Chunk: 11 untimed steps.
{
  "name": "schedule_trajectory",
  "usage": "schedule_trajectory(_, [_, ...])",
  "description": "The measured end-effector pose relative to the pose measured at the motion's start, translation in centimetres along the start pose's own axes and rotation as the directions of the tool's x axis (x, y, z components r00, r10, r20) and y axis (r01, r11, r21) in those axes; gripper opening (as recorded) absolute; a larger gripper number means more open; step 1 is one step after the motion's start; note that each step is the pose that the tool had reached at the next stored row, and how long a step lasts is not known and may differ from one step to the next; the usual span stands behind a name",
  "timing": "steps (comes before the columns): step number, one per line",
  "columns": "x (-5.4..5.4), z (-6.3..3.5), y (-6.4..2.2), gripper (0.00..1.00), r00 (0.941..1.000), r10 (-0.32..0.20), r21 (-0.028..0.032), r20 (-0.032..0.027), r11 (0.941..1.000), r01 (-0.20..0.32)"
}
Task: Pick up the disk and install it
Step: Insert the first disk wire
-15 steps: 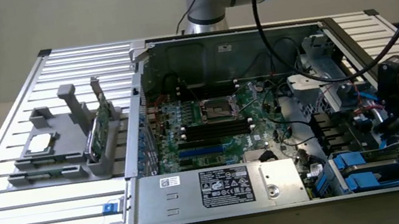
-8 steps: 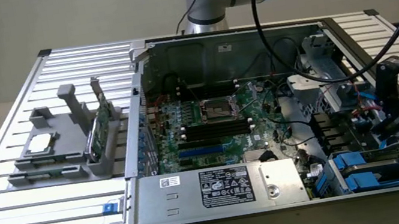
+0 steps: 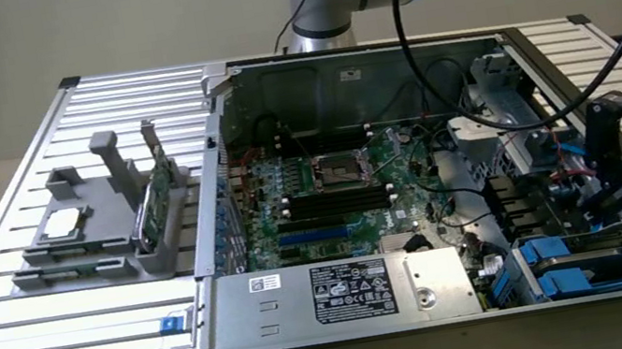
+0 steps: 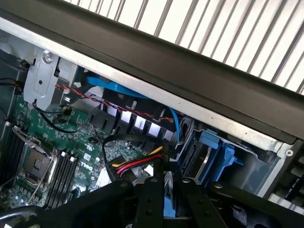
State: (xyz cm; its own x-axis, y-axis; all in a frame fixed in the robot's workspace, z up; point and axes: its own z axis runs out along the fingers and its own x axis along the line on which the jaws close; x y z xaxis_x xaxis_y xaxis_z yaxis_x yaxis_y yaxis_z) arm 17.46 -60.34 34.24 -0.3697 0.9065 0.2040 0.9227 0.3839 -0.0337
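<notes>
Here an open computer case [image 3: 393,56] lies on a slatted metal tabletop [image 3: 8,329], with its motherboard [image 3: 339,189] showing at the centre of the exterior frame. The robot arm reaches in from the right edge of that frame, and its black gripper [image 3: 617,190] hangs low over the drive bays [image 3: 592,265] at the lower right.

In the wrist frame, the gripper [image 4: 164,190] sits at the bottom centre. Its two fingers [image 4: 151,199] stand close together, nearly closed, pinching a thin blue-edged piece, which looks like the disk [image 4: 169,202] seen edge-on. Little of the disk is visible, so this is a judgement.

Blue drive carriers [image 4: 213,152] sit in the bay, right of centre in the wrist frame, just beyond the gripper. A grey stand [image 3: 93,230] at the left of the exterior frame holds a small silver chip [image 3: 64,223] and an upright green card [image 3: 153,201].

The pickup appears done. The disk seems to be held at the bay, and seating it is what remains.
</notes>
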Motion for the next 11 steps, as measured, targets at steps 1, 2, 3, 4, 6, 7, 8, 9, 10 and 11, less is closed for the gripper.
schedule_trajectory(1, [0.0, 0.01, 0.0, 0.17, 1.0, 0.005, 0.0032, 0.0078, 1.0, -0.005])
schedule_trajectory(2, [0.0, 0.01, 0.0, 0.17, 0.9998, 0.011, 0.0059, 0.0154, 0.9999, -0.011])
schedule_trajectory(3, [-0.01, 0.01, 0.0, 0.17, 0.9996, 0.017, 0.0078, 0.0216, 0.9998, -0.017])
schedule_trajectory(4, [-0.01, 0.01, 0.0, 0.17, 0.9994, 0.024, 0.009, 0.0264, 0.9997, -0.024])
schedule_trajectory(6, [-0.01, 0.01, 0.0, 0.17, 0.9987, 0.039, 0.0097, 0.0331, 0.9992, -0.04])
schedule_trajectory(7, [-0.02, 0.0, 0.0, 0.17, 0.9982, 0.049, 0.0092, 0.0346, 0.9988, -0.049])
schedule_trajectory(8, [-0.01, -0.02, 0.0, 0.17, 0.9977, 0.059, 0.0083, 0.0355, 0.9982, -0.059])
schedule_trajectory(9, [-0.01, -0.05, 0.0, 0.17, 0.9969, 0.07, 0.007, 0.0361, 0.9975, -0.07])
schedule_trajectory(10, [-0.01, -0.07, 0.0, 0.17, 0.9961, 0.081, 0.0058, 0.0365, 0.9967, -0.081])
schedule_trajectory(11, [-0.01, -0.09, 0.01, 0.17, 0.9951, 0.091, 0.0045, 0.0369, 0.9958, -0.091])
